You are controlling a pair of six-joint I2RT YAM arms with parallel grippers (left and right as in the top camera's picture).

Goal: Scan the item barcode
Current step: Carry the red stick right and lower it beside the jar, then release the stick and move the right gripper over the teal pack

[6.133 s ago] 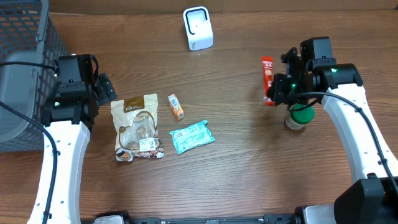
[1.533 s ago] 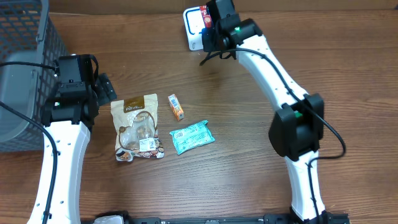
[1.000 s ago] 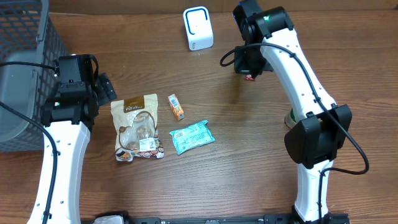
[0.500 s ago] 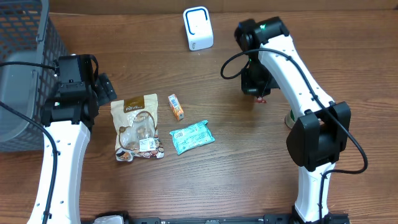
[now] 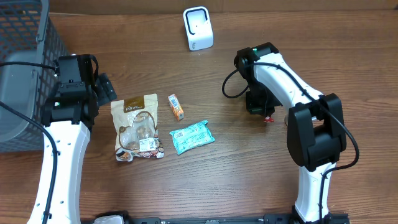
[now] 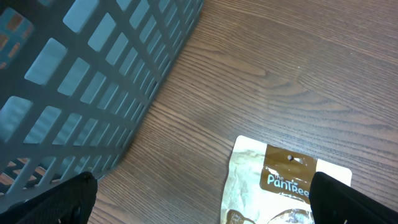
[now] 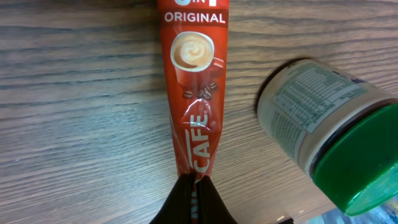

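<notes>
Holding sachet [image 7: 194,81] by its sealed end in the tightly clamped right hand [image 7: 196,186], low at the desk [image 7: 74,124] beside the jar [image 7: 311,137]. Looks light, floppy (slippery foil too), so best pinching that flat seam.

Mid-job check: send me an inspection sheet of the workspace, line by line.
Surface: wooden table, no spills seen.
Job's things: white scanner at the far edge; red coffee stick held by one end.
Clutter: brown pouch, orange box, teal packet, green-lidded jar beside the stick.
Grippers: left gripper open, empty; right gripper shut on the coffee stick.
Cables: left-arm cable and right-arm cable, not snagged on any item.
Surroundings: grey basket at left.
</notes>
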